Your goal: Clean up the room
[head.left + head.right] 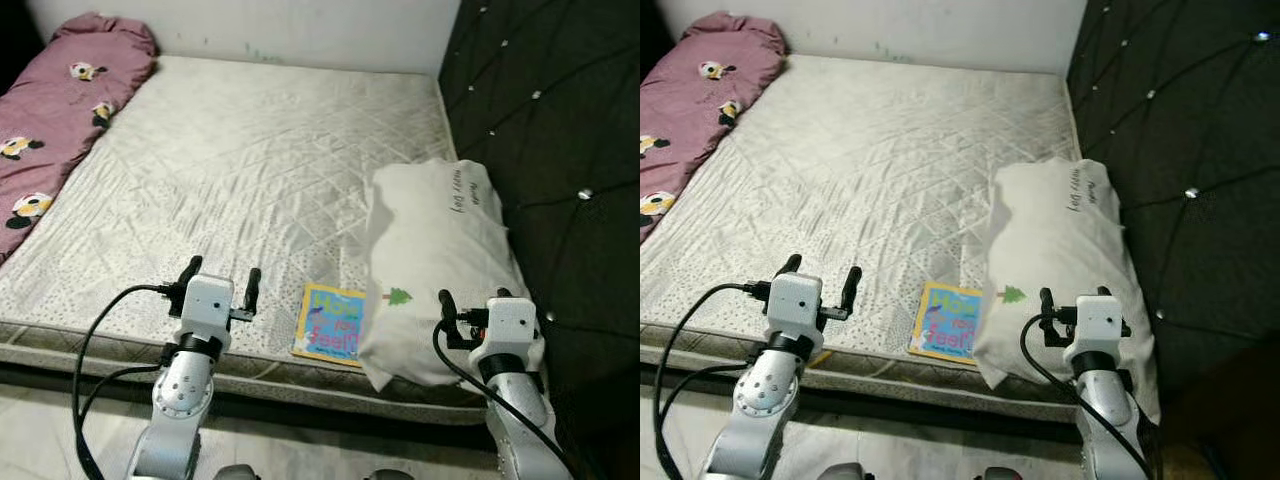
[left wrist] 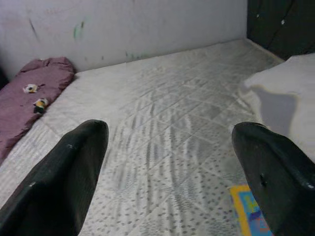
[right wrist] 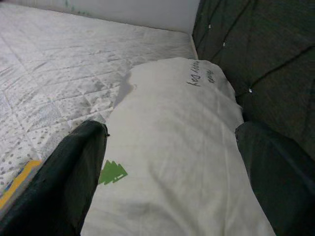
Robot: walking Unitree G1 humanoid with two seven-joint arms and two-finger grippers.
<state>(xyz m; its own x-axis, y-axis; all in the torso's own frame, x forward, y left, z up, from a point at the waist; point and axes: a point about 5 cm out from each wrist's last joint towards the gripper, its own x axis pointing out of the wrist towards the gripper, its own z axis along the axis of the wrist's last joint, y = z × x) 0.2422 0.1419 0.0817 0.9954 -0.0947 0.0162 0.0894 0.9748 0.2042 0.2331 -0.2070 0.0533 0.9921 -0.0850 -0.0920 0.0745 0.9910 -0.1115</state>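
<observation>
A white pillow (image 1: 435, 260) with a small green tree print lies on the right side of the bare mattress (image 1: 240, 170), against the dark headboard. A colourful children's book (image 1: 330, 322) lies flat at the mattress's near edge, its right side tucked under the pillow. My left gripper (image 1: 221, 278) is open above the near edge, left of the book, with nothing between its fingers. My right gripper (image 1: 474, 298) is open over the pillow's near end. In the right wrist view the pillow (image 3: 172, 162) lies just beyond the open fingers (image 3: 69, 182).
A pink folded blanket with cartoon prints (image 1: 60, 110) lies along the far left of the mattress. The padded dark headboard (image 1: 560, 150) walls the right side, and a white wall (image 1: 250, 25) stands behind. Pale floor (image 1: 60, 430) shows below the mattress edge.
</observation>
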